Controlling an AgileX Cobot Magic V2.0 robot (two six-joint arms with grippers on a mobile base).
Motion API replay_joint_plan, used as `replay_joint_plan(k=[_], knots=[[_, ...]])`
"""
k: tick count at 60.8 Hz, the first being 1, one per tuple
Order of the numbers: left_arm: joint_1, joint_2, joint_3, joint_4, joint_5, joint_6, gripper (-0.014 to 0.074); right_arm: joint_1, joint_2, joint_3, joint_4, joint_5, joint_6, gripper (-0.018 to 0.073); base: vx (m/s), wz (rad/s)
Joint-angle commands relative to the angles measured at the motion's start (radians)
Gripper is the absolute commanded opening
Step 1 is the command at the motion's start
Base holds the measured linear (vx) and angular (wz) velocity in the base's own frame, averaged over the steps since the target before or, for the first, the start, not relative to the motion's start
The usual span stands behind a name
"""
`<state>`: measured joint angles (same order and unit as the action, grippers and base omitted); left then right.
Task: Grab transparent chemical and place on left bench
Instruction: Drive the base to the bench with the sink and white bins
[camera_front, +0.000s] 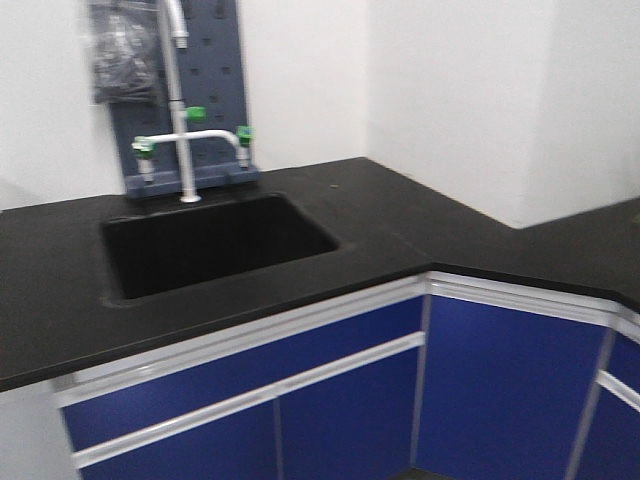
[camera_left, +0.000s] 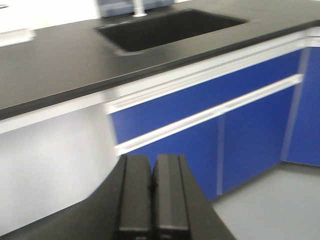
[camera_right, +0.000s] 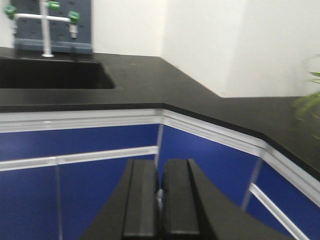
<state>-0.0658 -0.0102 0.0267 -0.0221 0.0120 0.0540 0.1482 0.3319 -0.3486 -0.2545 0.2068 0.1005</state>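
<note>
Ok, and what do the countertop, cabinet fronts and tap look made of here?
Countertop: matte black slab, stone-like or resin; dull even sheen, no grain. Cabinet fronts: smooth blue panels, probably laminate or painted board, faintly reflective, with pale metal-looking strips. Tap: white-coated pipe, likely metal, with green plastic-looking knobs; blur leaves this open.
</note>
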Motion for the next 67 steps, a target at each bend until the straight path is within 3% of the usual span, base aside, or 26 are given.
replay_joint_plan(k=[1, 41, 67], knots=[[-0.002, -0.019, 0.016, -0.001, -0.078, -0.008, -0.0003, -0.002, 0.011, -0.028, -0.01, -0.076, -0.006, -0.0007, 0.13, 0.64], [-0.002, -0.019, 0.016, -0.001, -0.078, -0.008, -0.0003, -0.002, 0.011, -0.028, -0.01, -0.076, -0.006, -0.0007, 0.21, 0.7], [-0.002, -0.019, 0.016, -0.001, -0.078, -0.008, -0.0003, -0.002, 0.011, -0.028, -0.01, -0.076, -0.006, -0.0007, 0.33, 0.3]])
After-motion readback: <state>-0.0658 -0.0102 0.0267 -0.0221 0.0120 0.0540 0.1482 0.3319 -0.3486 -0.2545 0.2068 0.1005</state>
